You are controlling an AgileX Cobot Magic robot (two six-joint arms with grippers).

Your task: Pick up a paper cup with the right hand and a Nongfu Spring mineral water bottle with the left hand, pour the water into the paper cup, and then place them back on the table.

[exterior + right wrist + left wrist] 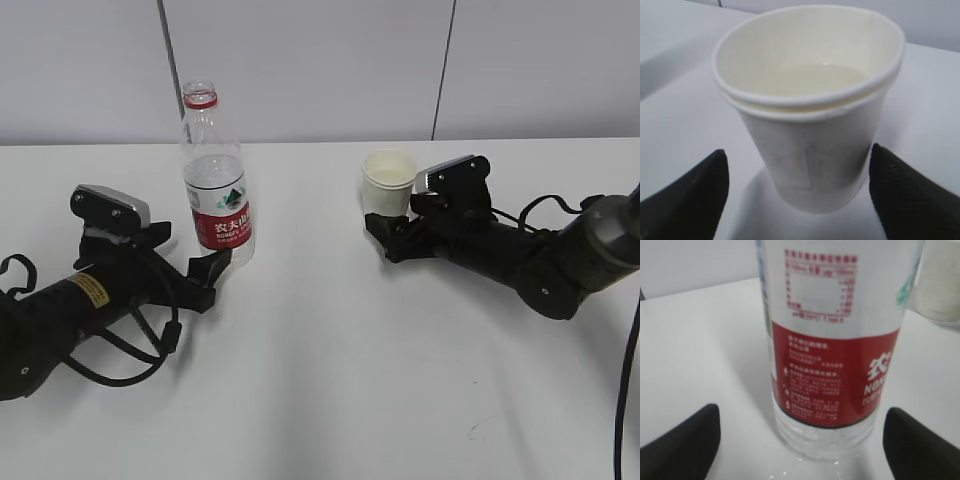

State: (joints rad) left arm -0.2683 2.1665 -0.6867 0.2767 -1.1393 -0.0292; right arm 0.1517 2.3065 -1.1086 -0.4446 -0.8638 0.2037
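The Nongfu Spring bottle stands upright on the white table, uncapped, with a red neck ring and a red-and-white label. My left gripper is open at its base, a finger on each side, not touching. In the left wrist view the bottle fills the middle between the fingers. The paper cup stands upright with clear water in it. My right gripper is open around its base. In the right wrist view the cup sits between the fingertips.
A grey panelled wall runs behind the table's far edge. Black cables loop beside the left arm, and another cable hangs at the right edge. A small dark scuff marks the near table.
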